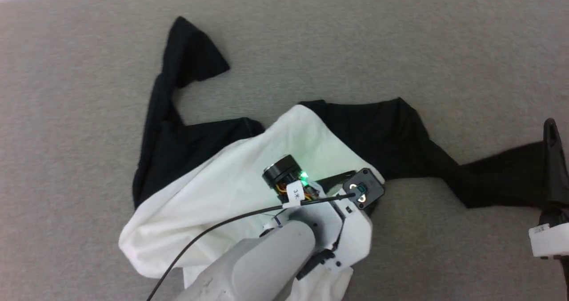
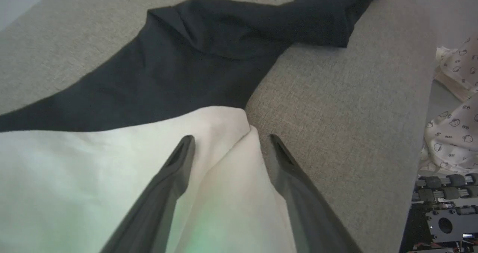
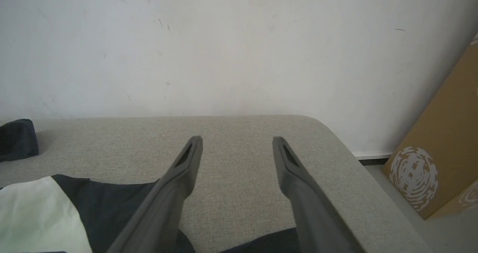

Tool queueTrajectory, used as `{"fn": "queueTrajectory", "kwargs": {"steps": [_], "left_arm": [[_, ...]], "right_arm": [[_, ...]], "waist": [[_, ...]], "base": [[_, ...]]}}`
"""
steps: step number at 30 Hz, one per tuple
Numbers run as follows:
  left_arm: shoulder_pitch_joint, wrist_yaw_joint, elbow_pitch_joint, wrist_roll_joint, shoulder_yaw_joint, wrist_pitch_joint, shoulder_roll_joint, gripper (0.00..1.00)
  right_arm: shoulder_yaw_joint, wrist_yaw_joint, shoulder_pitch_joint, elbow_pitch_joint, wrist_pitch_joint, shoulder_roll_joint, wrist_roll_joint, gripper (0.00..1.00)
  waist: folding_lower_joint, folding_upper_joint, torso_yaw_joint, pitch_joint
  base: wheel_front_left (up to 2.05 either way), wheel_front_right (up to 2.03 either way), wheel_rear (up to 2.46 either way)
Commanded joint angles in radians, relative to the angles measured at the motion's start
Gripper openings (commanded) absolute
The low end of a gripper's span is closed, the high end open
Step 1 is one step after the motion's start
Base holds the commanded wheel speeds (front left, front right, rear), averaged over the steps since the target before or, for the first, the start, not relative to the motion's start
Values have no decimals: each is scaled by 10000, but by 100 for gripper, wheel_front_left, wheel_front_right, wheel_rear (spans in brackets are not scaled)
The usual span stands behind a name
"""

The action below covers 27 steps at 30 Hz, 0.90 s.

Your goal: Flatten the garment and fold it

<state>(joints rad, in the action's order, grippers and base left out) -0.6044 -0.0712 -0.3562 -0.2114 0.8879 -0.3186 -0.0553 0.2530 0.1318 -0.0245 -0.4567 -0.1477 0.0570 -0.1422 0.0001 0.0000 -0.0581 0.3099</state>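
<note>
Garment (image 1: 249, 167): lies crumpled near the middle of the grey cloth-covered desk (image 1: 444, 47), neither flattened nor folded. Shows a white body bunched into a rounded, creased heap at the near side, with its edges turned under. Shows black cloth behind and beside the white part. Sends one black sleeve (image 1: 191, 52) away toward the far left, bent at mid-length and flared at its end. Sends the other black sleeve (image 1: 480, 176) out to the right as a narrow, twisted band.

Left pincer (image 2: 229, 141): stands wide apart over the right edge of the white heap, gripping nothing. Straddles a raised white fold, one finger (image 2: 175, 170) lying on the white cloth, the other at the border between cloth and desk. Casts a green glow on the cloth below the wrist. Hides part of the heap under the pale forearm (image 1: 266, 256) in the head view.

Right pincer (image 3: 237, 141): stands wide apart and holds nothing, above bare desk, with black cloth under the finger bases. Shows one dark finger (image 1: 553, 154) at the right sleeve's end in the head view.

Background: white wall (image 3: 224, 40), brown cardboard box (image 3: 440, 152), printed pale cloth (image 2: 453, 129) beyond the desk edge.
</note>
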Motion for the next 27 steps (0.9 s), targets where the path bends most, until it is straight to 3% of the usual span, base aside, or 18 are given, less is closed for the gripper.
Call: {"fn": "queueTrajectory", "kwargs": {"steps": [1,7,8,9,10,17,22,27], "left_arm": [[-315,-55,-507,243,168,-52,26,100],[-998,98,-2303,814,694,95,39,100],[-1061,135,-2509,844,747,149,40,91],[-1115,134,-2707,865,820,178,42,29],[-1124,87,-2876,784,863,182,44,0],[-1021,317,-1857,-1113,876,1078,48,0],[-1287,929,-475,-3238,1247,1740,49,0],[-1780,1630,206,-4793,2226,2961,50,0]], "right_arm": [[12,-11,108,-26,68,-20,-74,100],[-59,-11,71,70,128,-34,-229,100],[-62,-11,76,83,136,-36,-240,100],[-69,-11,85,92,140,-37,-243,100],[-83,-11,103,97,143,-38,-243,100],[-31,-11,221,41,151,-37,-221,100],[153,-11,315,2,149,-22,-167,100],[266,-11,435,-46,158,-8,-107,100]], "waist": [[-1,0,-444,291],[-1,0,-651,491],[-1,0,-657,504],[-1,0,-659,513],[-1,0,-656,511],[-1,0,-579,282],[-1,0,-670,97],[-1,0,-956,178]], "base": [[0,0,0],[0,0,0],[0,0,0],[0,0,0],[0,0,0],[0,0,0],[0,0,0],[0,0,0]]}}
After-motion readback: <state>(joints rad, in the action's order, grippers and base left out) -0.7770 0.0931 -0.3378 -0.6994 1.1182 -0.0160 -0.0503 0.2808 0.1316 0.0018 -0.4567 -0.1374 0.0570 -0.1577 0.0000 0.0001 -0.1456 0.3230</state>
